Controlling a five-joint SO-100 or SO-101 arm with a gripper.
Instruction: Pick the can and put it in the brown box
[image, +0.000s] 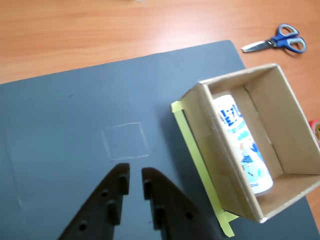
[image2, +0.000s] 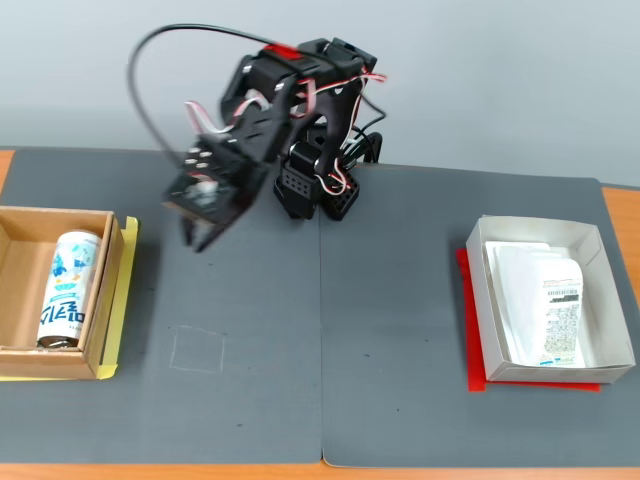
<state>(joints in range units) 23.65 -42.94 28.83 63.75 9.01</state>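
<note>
The white can (image2: 68, 288) with blue "Milkis" print lies on its side inside the brown box (image2: 20, 356) at the left of the fixed view. In the wrist view the can (image: 244, 144) lies along the near wall of the brown box (image: 280, 130). My black gripper (image: 133, 179) hangs empty above the dark mat, to the left of the box in the wrist view, its jaws nearly together with a narrow gap. In the fixed view the gripper (image2: 195, 236) is raised, up and to the right of the box.
A white-grey paper box (image2: 545, 300) with a printed packet sits on a red sheet at the right of the fixed view. A chalk square (image2: 197, 349) is drawn on the mat. Blue-handled scissors (image: 277, 42) lie on the wooden table beyond the mat.
</note>
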